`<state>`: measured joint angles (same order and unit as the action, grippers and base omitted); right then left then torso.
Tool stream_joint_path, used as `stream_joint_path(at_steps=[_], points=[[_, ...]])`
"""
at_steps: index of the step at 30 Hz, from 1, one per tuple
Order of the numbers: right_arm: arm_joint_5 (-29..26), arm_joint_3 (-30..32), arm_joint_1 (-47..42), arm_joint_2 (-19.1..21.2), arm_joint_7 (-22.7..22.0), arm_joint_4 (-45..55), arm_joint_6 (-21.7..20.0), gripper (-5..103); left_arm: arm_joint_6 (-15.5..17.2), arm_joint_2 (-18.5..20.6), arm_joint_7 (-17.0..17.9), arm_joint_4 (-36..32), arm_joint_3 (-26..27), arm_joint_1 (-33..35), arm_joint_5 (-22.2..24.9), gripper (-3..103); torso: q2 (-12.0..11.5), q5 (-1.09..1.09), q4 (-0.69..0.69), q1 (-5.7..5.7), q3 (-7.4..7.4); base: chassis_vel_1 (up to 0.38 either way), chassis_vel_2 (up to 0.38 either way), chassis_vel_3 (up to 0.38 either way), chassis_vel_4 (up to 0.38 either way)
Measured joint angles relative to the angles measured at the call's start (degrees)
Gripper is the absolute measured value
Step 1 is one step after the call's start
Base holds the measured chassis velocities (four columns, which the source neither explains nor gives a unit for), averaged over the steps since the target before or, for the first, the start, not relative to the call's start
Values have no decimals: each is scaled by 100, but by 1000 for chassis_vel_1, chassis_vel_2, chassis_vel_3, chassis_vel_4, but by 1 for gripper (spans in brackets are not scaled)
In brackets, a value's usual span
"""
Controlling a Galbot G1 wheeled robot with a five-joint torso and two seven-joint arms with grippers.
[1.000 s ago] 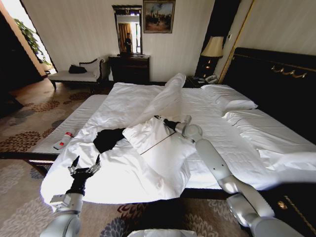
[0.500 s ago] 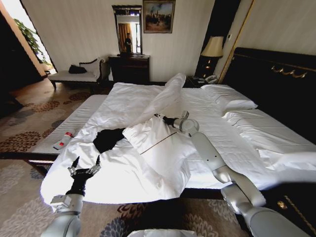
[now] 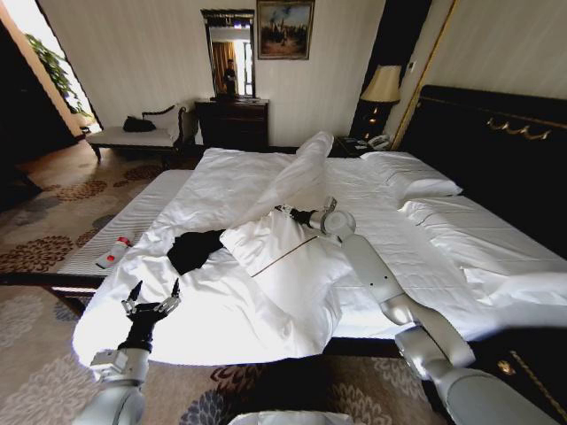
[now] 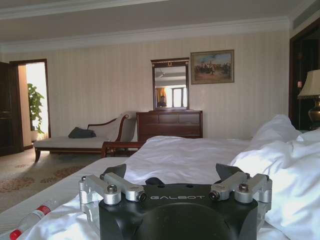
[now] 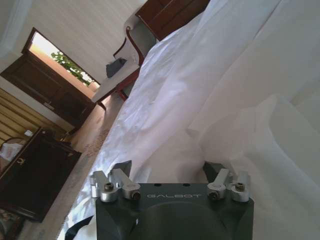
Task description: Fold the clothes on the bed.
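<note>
Head view, near to far. The left end effector [image 3: 152, 299] hovers at the near edge of the bed [image 3: 496, 239], fingers spread and empty, over the white duvet [image 3: 221, 310] that hangs toward the floor. Just beyond it lies the black T-shirt [image 3: 192, 249], crumpled and partly tucked under a duvet fold; a bottle [image 3: 112, 252] rests on the striped bench to its left. Farther in, the right end effector [image 3: 282, 210] reaches across the bed to a raised ridge of duvet; in the right wrist view its fingers stand apart with white fabric bunched between them, and whether it grips cannot be told. Beyond are the pillows [image 3: 409, 175] and, against the wall, a dresser [image 3: 232, 124]. Judgement: the duvet should be drawn fully clear of the shirt, without dragging it, before any fold begins.
</note>
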<state>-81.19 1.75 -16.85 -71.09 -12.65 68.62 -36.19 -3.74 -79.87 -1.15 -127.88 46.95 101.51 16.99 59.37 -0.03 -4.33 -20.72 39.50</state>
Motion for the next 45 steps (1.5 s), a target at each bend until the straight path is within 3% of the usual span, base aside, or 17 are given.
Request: stream_joint_path(at_steps=[2, 3, 4, 6, 7, 10, 11, 13, 14, 17, 23, 30, 39, 45], points=[[34, -37, 6, -11, -68, -13, -18, 59, -20, -7, 0, 58, -48, -20, -19, 100, 0, 0, 0, 0, 0, 0, 0, 0, 0], [36, -33, -5, -14, -68, 13, -18, 59, -21, -7, 0, 64, -55, -25, -19, 100, 0, 0, 0, 0, 0, 0, 0, 0, 0], [39, -15, -34, -15, -56, 63, -13, 48, -23, -3, 0, 74, -55, -35, -19, 100, 0, 0, 1, 0, 0, 0, 0, 0, 0], [42, 13, -73, -12, -14, 121, 14, 48, -25, 2, 0, 83, -55, -43, -16, 100, 0, 0, 1, 0, 0, 0, 0, 0, 0], [50, 61, -128, -10, 52, 199, 72, 37, -26, 8, 0, 91, -50, -54, -9, 100, 0, 0, 0, 0, 0, 0, 0, 0, 0], [73, 209, -287, -10, 187, 389, 226, 37, -27, 17, 0, 108, -45, -72, 9, 100, 0, 0, 1, 0, 0, 0, 0, 0, 0], [75, 309, -397, -12, 239, 486, 302, 26, -29, 20, 0, 113, -45, -81, 14, 100, 0, -1, 1, 0, 0, 0, 0, 0, 0], [75, 430, -550, -14, 272, 623, 400, 26, -29, 23, 0, 116, -50, -92, 20, 100, 0, 0, 1, 0, 0, 0, 0, 0, 0], [74, 581, -740, -14, 292, 798, 513, 15, -30, 26, -1, 116, -64, -109, 25, 100, 0, 1, 1, 0, 0, 0, 0, 0, 0], [61, 932, -1134, 20, 335, 1187, 752, 5, -30, 34, -2, 106, -85, -131, 40, 100, 0, 0, 2, 0, 0, 0, 0, 0, 0], [343, 1908, -2327, 259, 901, 2481, 1585, 1, -23, 75, -1, 106, -144, -195, 113, 100, 0, 1, 0, 0, 0, 0, 0, 0, 0], [295, 2775, -3630, 214, 1077, 3674, 2065, 1, -23, 77, -3, 61, -209, -211, 146, 100, 1, 0, 0, 0, -1, 0, 0, 0, 0], [547, 4409, -5635, -302, 969, 5692, 2555, 1, -78, 118, -19, -83, -188, -164, 294, 100, 1, 0, -2, 1, -1, 0, 0, 0, 0], [838, 5118, -6484, -660, 870, 6585, 2734, 1, -104, 129, -23, -58, -201, -230, 362, 100, 1, 0, 0, 1, -2, 0, 0, 0, 0]])
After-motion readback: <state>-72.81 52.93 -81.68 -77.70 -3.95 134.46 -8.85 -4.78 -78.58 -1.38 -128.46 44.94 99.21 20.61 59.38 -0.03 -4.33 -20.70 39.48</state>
